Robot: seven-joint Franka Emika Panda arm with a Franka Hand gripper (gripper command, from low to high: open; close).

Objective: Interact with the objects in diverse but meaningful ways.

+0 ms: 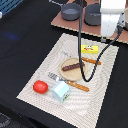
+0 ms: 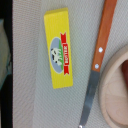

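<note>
A yellow rectangular block (image 1: 90,49) with a butter label lies on the striped placemat (image 1: 100,95); it shows in the wrist view (image 2: 59,50). My gripper (image 1: 106,37) hangs just above and behind the block, not touching it; its fingers do not show in the wrist view. A dark brown sausage-like stick (image 1: 71,66) lies on a round wooden plate (image 1: 76,72). A red tomato-like ball (image 1: 40,86) and a pale blue carton (image 1: 61,91) sit at the near end of the mat.
An orange-handled knife (image 1: 91,61) lies between block and plate, also in the wrist view (image 2: 97,55). An orange-handled fork (image 1: 70,82) lies near the carton. Two grey pots (image 1: 71,12) (image 1: 94,14) stand on a wooden board behind the mat. A black cable hangs from the arm over the plate.
</note>
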